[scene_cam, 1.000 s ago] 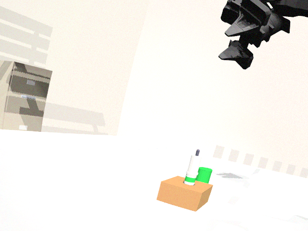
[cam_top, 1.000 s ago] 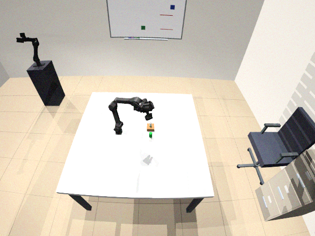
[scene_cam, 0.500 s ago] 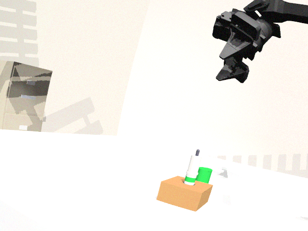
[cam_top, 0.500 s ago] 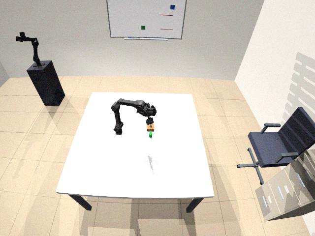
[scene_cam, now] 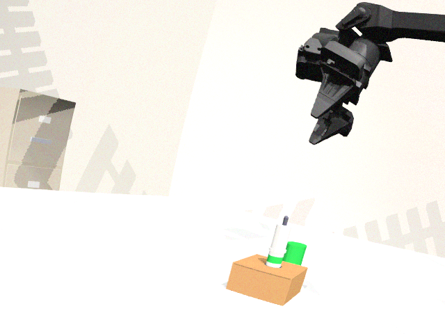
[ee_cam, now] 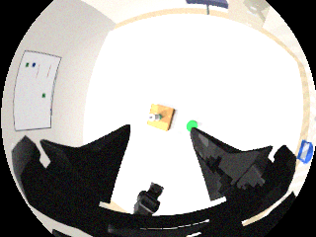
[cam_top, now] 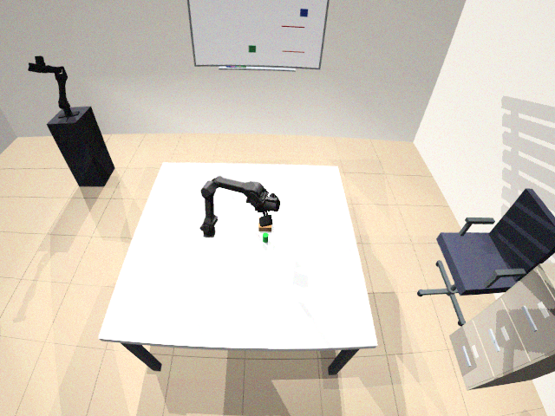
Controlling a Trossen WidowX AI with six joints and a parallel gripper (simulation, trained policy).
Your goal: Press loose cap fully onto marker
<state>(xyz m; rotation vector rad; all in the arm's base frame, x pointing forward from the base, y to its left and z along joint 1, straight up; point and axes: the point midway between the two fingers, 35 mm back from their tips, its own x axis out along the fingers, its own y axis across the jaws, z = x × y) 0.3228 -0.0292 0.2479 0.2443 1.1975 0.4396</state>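
Exterior view: black claw (cam_top: 265, 221) (scene_cam: 313, 130) (ee_cam: 161, 129) high over a white tabletop (cam_top: 224, 290) (scene_cam: 125, 251) (ee_cam: 222, 74), pointing down, fingers well apart and with nothing between them. Below, an orange-brown block (cam_top: 265, 229) (scene_cam: 256, 282) (ee_cam: 168, 118), with a white, green-banded marker (scene_cam: 278, 241) (ee_cam: 154, 117) upright in its hole, dark tip bare. Just beside the block, on the tabletop, a green cap (cam_top: 265, 237) (scene_cam: 295, 253) (ee_cam: 192, 125), standing upright and loose. In the wrist view, cap near the end of one finger in the picture, not centred between the two. By the look of it, still at the reaching step, with picking up, fitting and pressing all left to do. Next, probably: shift sideways to centre over the cap, keep the fingers wide, then lower around it and close gently. Worth watching for: clipping the marker or block on the way down, or tipping the cap with an off-centre finger.

Over the last second the tool (cam_top: 265, 220) (scene_cam: 313, 129) (ee_cam: 161, 129) has come down towards the table (cam_top: 224, 290) (scene_cam: 108, 251) (ee_cam: 197, 64) and, seen from the top, shifted away from its far edge, towards the near one. Its fingers now point more steeply down than a second ago. From the top it now covers the far part of the holder block (cam_top: 265, 228) (scene_cam: 259, 284) (ee_cam: 163, 118), which earlier showed clear of it. The arm's elbow (cam_top: 207, 190) has moved slightly towards the right edge. Faint shadows on the table have shifted towards its right edge too.
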